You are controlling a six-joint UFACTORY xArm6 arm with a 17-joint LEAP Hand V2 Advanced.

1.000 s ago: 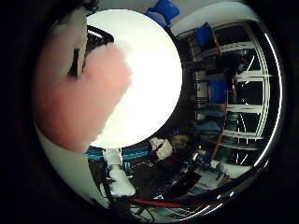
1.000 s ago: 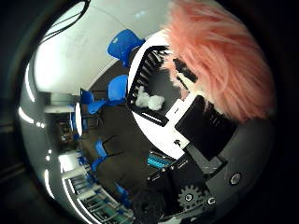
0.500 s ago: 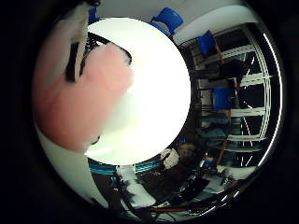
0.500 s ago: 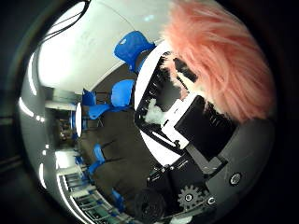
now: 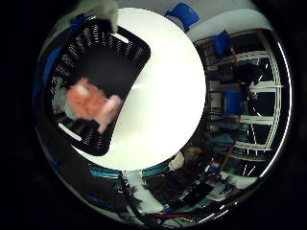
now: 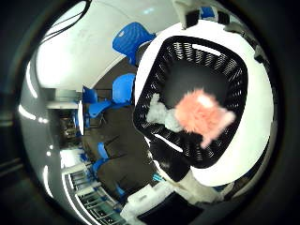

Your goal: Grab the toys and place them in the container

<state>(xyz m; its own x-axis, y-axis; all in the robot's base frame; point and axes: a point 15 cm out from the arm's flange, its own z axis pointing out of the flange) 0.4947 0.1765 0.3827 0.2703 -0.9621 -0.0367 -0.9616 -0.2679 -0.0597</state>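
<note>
Looking down from my robot hand [image 6: 197, 14], whose finger state I cannot tell, I see the fluffy pink toy [image 6: 201, 115] lying inside the black slatted basket [image 6: 154, 84] beside a pale grey toy [image 6: 159, 115], at the white round worktop's [image 5: 163, 96] edge.

Setting: a lab or classroom-like workroom, as indicated by a round white bench [image 5: 168, 96], several blue chairs [image 6: 124, 86] ranged over a dark floor [image 6: 122, 140], and white-framed windows [image 5: 259, 120] seen along one side
</note>
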